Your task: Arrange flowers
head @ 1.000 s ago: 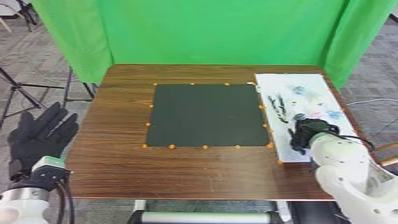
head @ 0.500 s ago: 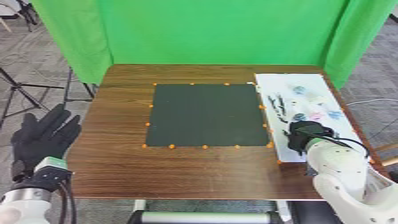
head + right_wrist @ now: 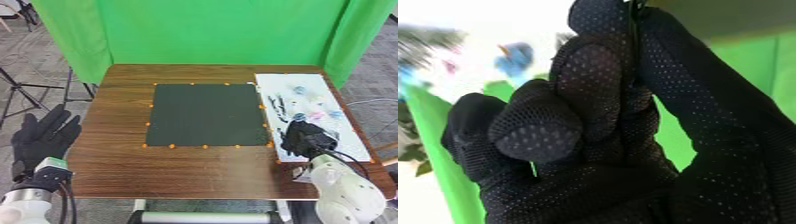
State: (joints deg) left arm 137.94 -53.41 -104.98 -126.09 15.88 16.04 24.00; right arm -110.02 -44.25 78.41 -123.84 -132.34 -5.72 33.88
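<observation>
Fingers of the black-gloved right hand were curled, lower right of the head view; in the right wrist view, the thumb and one finger appeared to pinch a thin dark-green stem. The black-gloved left hand, lower left, had its fingers straight and slightly spread, holding nothing.

Risk, nearest first: grip was at the fingertips only, on something very slender. Judged that it could roll or slip out if the thumb eased, or bend if squeezed hard. Next, the knuckles were low over the white rectangular sheet; a sideways sweep could drag loose blooms along, since nothing visible pinned them.

Flowers: on the sheet, right side of the frame. Nearer ones, just beyond the hand: a blue bloom, a pink bloom and a pale-blue bloom, small and soft-edged. Left of these, slender dark stems, lying lengthwise. Farther up, another blue bloom, apart from the rest. Petal detail too small to tell.
</observation>
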